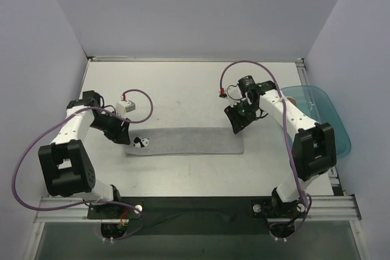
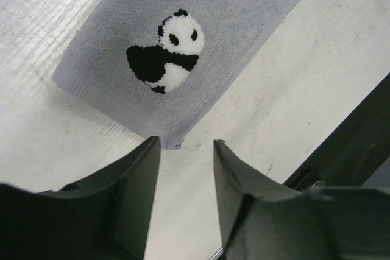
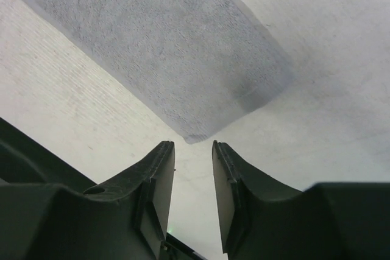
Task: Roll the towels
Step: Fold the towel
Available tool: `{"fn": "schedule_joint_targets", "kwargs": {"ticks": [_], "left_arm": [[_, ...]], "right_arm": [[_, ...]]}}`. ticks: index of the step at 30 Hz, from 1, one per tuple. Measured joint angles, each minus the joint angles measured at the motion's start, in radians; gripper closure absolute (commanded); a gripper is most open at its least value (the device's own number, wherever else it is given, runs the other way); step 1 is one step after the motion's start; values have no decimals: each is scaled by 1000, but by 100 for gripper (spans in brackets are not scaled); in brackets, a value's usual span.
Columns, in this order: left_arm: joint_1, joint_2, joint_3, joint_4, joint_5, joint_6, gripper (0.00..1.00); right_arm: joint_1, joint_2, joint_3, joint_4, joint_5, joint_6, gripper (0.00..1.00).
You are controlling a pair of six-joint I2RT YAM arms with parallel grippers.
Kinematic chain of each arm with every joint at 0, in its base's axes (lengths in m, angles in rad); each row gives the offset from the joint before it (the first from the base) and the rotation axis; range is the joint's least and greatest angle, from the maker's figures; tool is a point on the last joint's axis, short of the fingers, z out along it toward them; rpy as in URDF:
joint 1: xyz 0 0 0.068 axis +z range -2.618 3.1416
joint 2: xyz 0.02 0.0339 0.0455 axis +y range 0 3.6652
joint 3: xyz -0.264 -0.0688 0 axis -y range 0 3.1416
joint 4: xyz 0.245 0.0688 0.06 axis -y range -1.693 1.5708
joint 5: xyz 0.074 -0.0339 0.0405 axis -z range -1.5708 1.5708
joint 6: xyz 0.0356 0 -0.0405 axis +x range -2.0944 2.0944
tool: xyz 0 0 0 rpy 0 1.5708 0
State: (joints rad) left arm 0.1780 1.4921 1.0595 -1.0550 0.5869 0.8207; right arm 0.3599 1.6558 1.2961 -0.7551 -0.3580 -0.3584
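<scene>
One light grey towel (image 1: 183,140) lies flat and unrolled across the middle of the table, with a black-and-white panda (image 1: 140,142) stitched at its left end. My left gripper (image 1: 125,137) hovers just off that left end, open, with nothing between its fingers. In the left wrist view the towel's (image 2: 244,10) corner lies just ahead of the left gripper (image 2: 186,144), and the panda (image 2: 166,50) sits beyond it. My right gripper (image 1: 236,127) is over the towel's right end, open and empty. The right wrist view shows the towel's (image 3: 164,47) corner just ahead of the right gripper (image 3: 193,144).
A translucent teal tray (image 1: 332,120) sits at the right table edge behind the right arm. A small brownish patch (image 1: 291,100) shows at its left rim, mostly hidden by the arm. Purple cables loop off both arms. White walls enclose the table on three sides.
</scene>
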Motion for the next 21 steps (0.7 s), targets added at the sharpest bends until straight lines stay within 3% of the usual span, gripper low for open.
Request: {"fn": "schedule_joint_targets", "kwargs": {"ticks": [10, 17, 21], "left_arm": [[-12, 148, -16, 83, 5, -117, 72], [-12, 213, -109, 122, -86, -147, 78], [-6, 203, -106, 121, -77, -160, 76]], "right_arm": [[42, 251, 10, 18, -13, 73, 72], [39, 304, 3, 19, 14, 83, 71], [15, 309, 40, 2, -12, 97, 71]]}}
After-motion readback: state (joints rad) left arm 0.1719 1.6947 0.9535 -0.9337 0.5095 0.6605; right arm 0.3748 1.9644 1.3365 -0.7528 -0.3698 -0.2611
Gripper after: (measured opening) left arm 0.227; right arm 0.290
